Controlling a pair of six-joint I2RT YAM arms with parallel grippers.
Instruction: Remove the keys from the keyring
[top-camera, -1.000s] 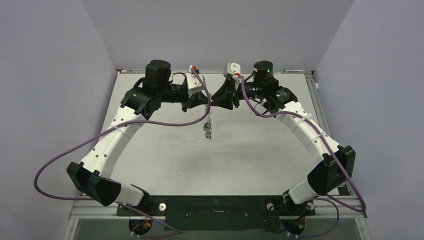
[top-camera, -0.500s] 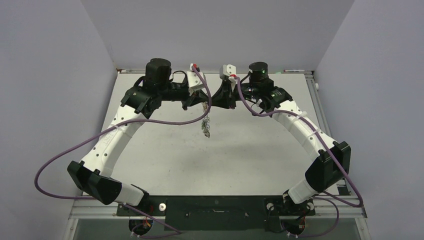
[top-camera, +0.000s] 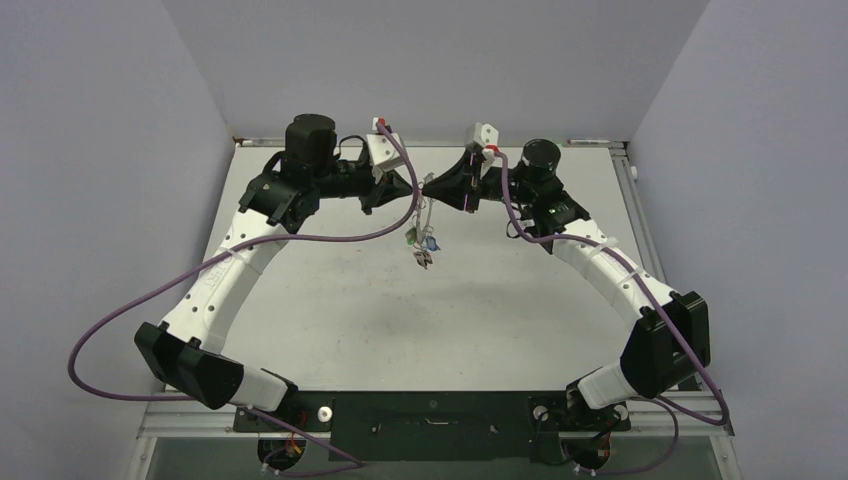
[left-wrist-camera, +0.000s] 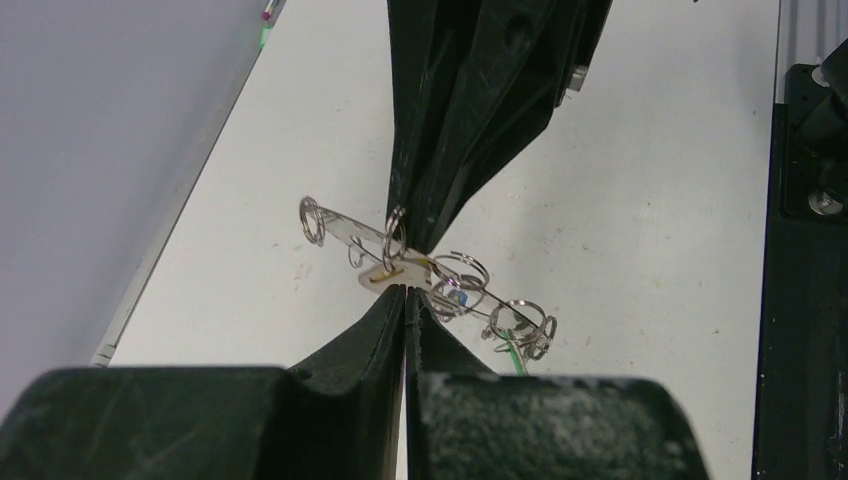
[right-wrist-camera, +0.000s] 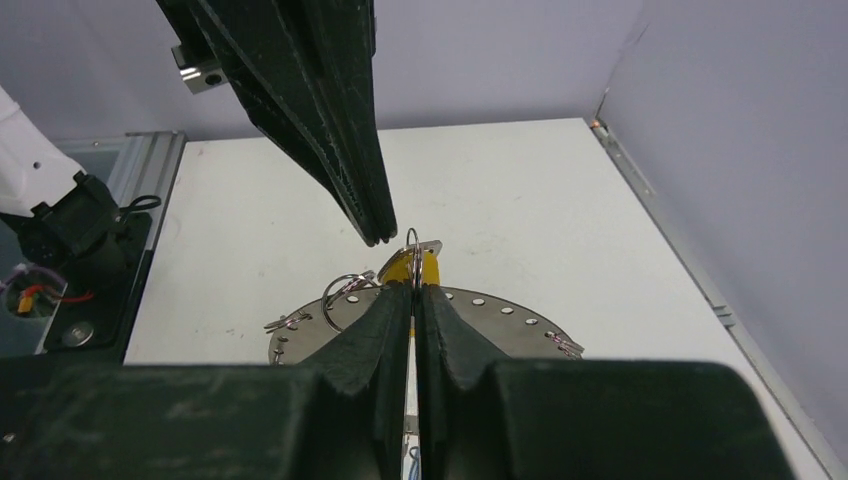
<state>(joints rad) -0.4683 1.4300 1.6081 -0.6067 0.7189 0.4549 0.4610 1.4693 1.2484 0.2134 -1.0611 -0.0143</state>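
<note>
Both grippers meet tip to tip in mid-air over the far middle of the table. My right gripper is shut on a yellow key, whose head and small split ring stick out past the fingertips. The keyring, a flat grey disc with small holes round its rim, lies across behind those fingers; it shows edge-on in the left wrist view. My left gripper is shut, its tips just under the pale key head; nothing shows between them. The other keys, green and blue among them, dangle below.
The white table lies well below the hanging bunch. Grey walls close in at the back and both sides. A metal rail runs along the right edge. Purple cables loop from each wrist.
Both grippers have shifted a little toward the back. The right wrist has swung outward. The hanging keys have spread apart.
</note>
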